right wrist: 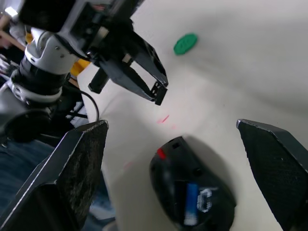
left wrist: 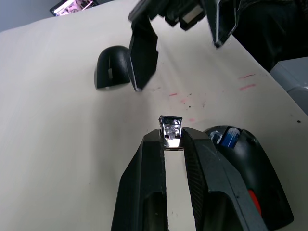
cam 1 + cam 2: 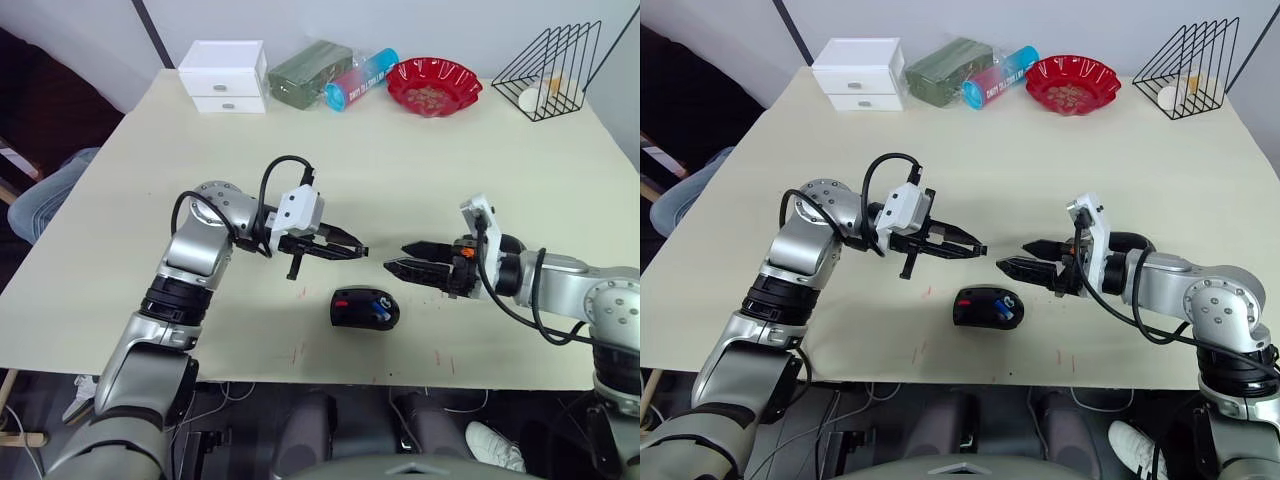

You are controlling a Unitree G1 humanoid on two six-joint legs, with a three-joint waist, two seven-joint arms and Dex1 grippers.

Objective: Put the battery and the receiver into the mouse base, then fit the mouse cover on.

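Observation:
The mouse base (image 3: 365,307) lies open side up near the table's front edge. The battery (image 1: 192,210) sits inside it, its blue end showing beside a red part. My left gripper (image 3: 358,249) hovers just above and left of the base, shut on the receiver (image 2: 171,133), a tiny metal plug pinched at the fingertips. My right gripper (image 3: 396,257) faces it from the right, a few centimetres away, open with nothing between its fingers. The mouse cover (image 2: 111,67) rests dome up on the table beyond the right gripper; my right arm partly hides it in the head views.
Along the far edge stand a white drawer box (image 3: 225,75), a green packet (image 3: 310,70), a blue and red tube (image 3: 360,78), a red bowl (image 3: 433,85) and a black wire rack (image 3: 550,70). A person's knee (image 3: 50,195) shows past the left edge.

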